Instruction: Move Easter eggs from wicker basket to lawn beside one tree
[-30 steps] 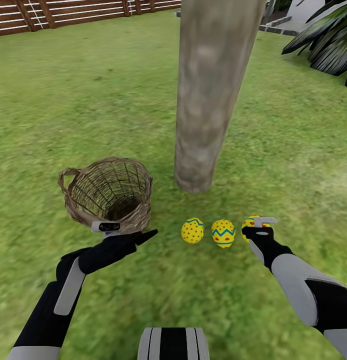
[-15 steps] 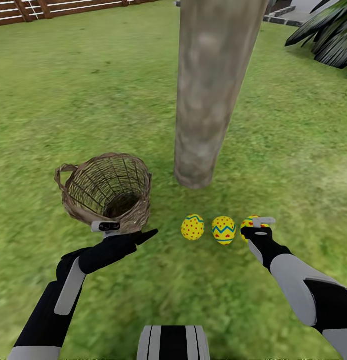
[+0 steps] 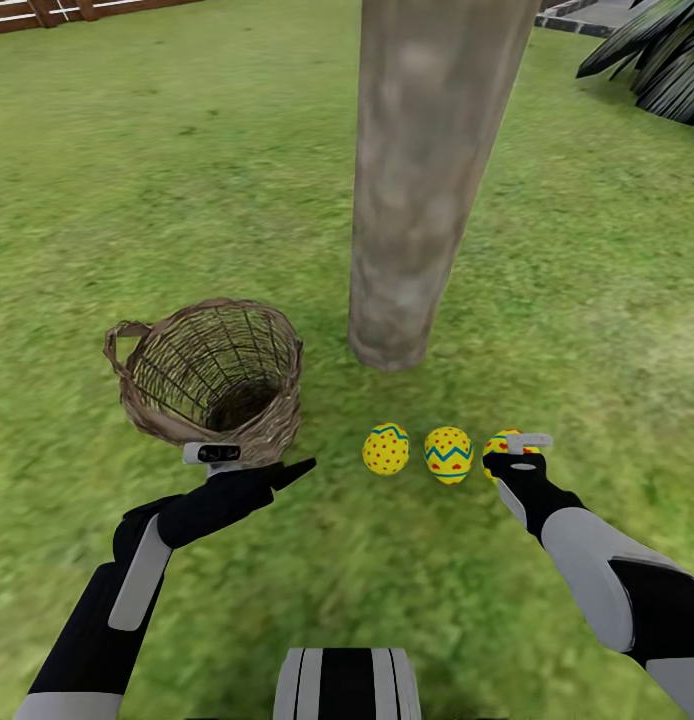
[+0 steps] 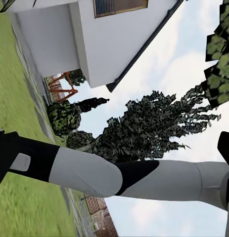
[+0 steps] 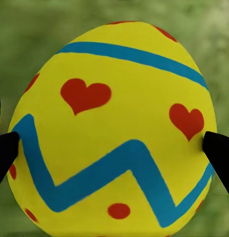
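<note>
Covering most of the head view, the mottled green grass lawn (image 3: 137,180) is carrying the basket and two eggs. Rising from the upper centre of the frame, the thick grey-brown bare tree trunk (image 3: 422,180) is meeting the grass just above the eggs. At centre left, the round brown open-weave wicker basket (image 3: 209,372) is standing upright with no egg visible inside. Three yellow Easter eggs with red marks and blue-green zigzag bands are in a row, below the trunk base and right of the basket: the left egg (image 3: 385,448) and the middle egg (image 3: 448,455) lying on the grass, and the right egg (image 3: 500,447) held in the right gripper. The right gripper (image 3: 517,460) is gripping the right egg; in the right wrist view both black fingertips (image 5: 6,153) are pressing its sides. The left gripper (image 3: 287,472) is hovering just below the basket; whether it is open or closed cannot be told.
</note>
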